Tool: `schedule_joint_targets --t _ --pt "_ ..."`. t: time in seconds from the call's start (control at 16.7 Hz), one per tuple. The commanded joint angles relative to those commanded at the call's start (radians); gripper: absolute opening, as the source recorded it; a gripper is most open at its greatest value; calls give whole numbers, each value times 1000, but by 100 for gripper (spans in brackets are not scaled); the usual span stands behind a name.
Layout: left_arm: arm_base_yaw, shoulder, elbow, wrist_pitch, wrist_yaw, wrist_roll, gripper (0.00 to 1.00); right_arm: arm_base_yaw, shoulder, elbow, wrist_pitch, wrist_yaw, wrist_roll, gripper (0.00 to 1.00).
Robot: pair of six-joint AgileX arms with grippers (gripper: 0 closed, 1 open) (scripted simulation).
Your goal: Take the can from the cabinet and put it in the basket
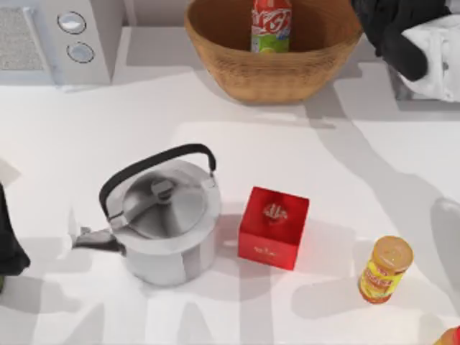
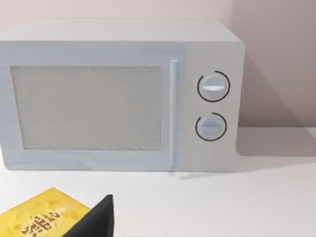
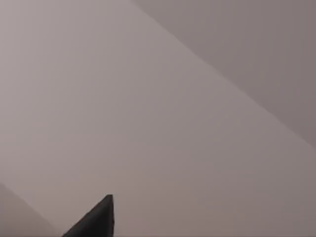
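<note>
1. Can [image 1: 272, 26] stood upright inside the basket [image 1: 215, 43], red with a green band low down, off to the left of the right arm [image 1: 402, 32] and clear of it.
2. Right arm's black and white links hung at the table's back right corner, just beside the basket rim; whether its jaws were apart or together I could not tell, and the one dark fingertip [image 3: 96, 219] in its wrist view faced bare grey wall.
3. Left arm [image 1: 11, 244] sat at the table's left edge; its jaw state I could not tell either. One dark fingertip [image 2: 96, 222] showed in its wrist view, in front of a yellow box [image 2: 39, 217].
4. Beyond that fingertip stood the white microwave [image 2: 118, 98].
5. Kettle [image 1: 169, 223], red cube box [image 1: 274, 227] and yellow jar [image 1: 384, 270] stood between the two arms.
</note>
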Motion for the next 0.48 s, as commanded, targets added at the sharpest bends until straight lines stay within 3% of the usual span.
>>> schedule_joint_targets --t 0.48 --pt "0 0 0 0 0 0 100 -195 -783 -674 -164 -255 2 100"
